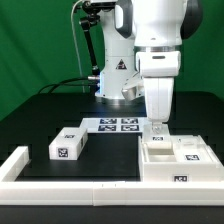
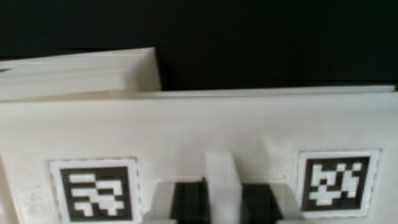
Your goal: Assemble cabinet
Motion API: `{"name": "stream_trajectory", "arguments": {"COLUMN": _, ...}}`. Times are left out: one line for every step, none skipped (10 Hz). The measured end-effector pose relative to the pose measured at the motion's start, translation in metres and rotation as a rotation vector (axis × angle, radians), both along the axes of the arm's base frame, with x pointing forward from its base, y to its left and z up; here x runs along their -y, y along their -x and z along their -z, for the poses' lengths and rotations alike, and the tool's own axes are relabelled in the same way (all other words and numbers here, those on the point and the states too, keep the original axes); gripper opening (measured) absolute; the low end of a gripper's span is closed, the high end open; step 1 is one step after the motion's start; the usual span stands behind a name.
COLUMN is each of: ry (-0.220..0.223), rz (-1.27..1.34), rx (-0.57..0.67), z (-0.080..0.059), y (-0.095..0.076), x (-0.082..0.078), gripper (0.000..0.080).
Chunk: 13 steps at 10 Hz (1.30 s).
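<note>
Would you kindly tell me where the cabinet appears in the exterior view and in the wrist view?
Exterior view: the cabinet sits low on the exterior view's right, directly under the gripper.
Wrist view: the cabinet fills most of the picture, a white tagged face seen close up.
Shared landmark: the gripper, right at the cabinet in both views.
</note>
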State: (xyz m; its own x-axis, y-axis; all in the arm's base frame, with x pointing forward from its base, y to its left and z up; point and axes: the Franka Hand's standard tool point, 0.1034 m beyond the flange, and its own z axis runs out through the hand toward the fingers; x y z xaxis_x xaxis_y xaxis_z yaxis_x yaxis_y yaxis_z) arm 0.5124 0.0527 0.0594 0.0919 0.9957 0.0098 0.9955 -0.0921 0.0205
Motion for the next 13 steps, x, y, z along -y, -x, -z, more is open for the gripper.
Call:
{"name": "stream_trajectory", "arguments": {"ry": 0.002, "rz": -0.008, "rx": -0.005, "z": -0.001, "y": -0.011, "x": 0.001, "gripper": 0.0068}}
{"name": "stream_trajectory", "arguments": {"ry": 0.003, "rz": -0.017, "rx": -0.007, "z": -0.001, "y": -0.02, "x": 0.002, "gripper": 0.0068}}
{"name": "stream_trajectory", "arguments": {"ry": 0.002, "rz": -0.014, "rx": -0.003, "z": -0.001, "y": -0.02, "x": 0.001, "gripper": 0.0068}}
{"name": "stream_trajectory", "arguments": {"ry": 0.002, "rz": -0.014, "rx": -0.003, "z": -0.001, "y": -0.02, "x": 0.001, "gripper": 0.0068}}
{"name": "stream_trajectory", "arguments": {"ry": 0.002, "rz": -0.014, "rx": -0.003, "z": -0.001, "y": -0.02, "x": 0.002, "gripper": 0.0068}}
{"name": "stream_trajectory", "arguments": {"ry": 0.001, "rz": -0.029, "rx": 0.0, "z": -0.001, "y": -0.022, "x": 0.003, "gripper": 0.0068}}
{"name": "stream_trajectory", "arguments": {"ry": -0.002, "rz": -0.044, "rx": 0.011, "z": -0.001, "y": -0.03, "x": 0.004, "gripper": 0.0068}}
{"name": "stream_trajectory", "arguments": {"ry": -0.005, "rz": -0.05, "rx": 0.023, "z": -0.002, "y": -0.043, "x": 0.004, "gripper": 0.0068}}
{"name": "stream_trajectory", "arguments": {"ry": -0.005, "rz": -0.048, "rx": 0.025, "z": -0.002, "y": -0.053, "x": 0.005, "gripper": 0.0068}}
{"name": "stream_trajectory", "arguments": {"ry": -0.005, "rz": -0.046, "rx": 0.023, "z": -0.002, "y": -0.06, "x": 0.005, "gripper": 0.0068}}
{"name": "stream_trajectory", "arguments": {"ry": -0.005, "rz": -0.045, "rx": 0.02, "z": -0.002, "y": -0.066, "x": 0.004, "gripper": 0.0068}}
{"name": "stream_trajectory", "arguments": {"ry": -0.004, "rz": -0.042, "rx": 0.016, "z": -0.002, "y": -0.074, "x": 0.004, "gripper": 0.0068}}
{"name": "stream_trajectory", "arguments": {"ry": -0.005, "rz": -0.041, "rx": 0.011, "z": -0.001, "y": -0.078, "x": 0.004, "gripper": 0.0068}}
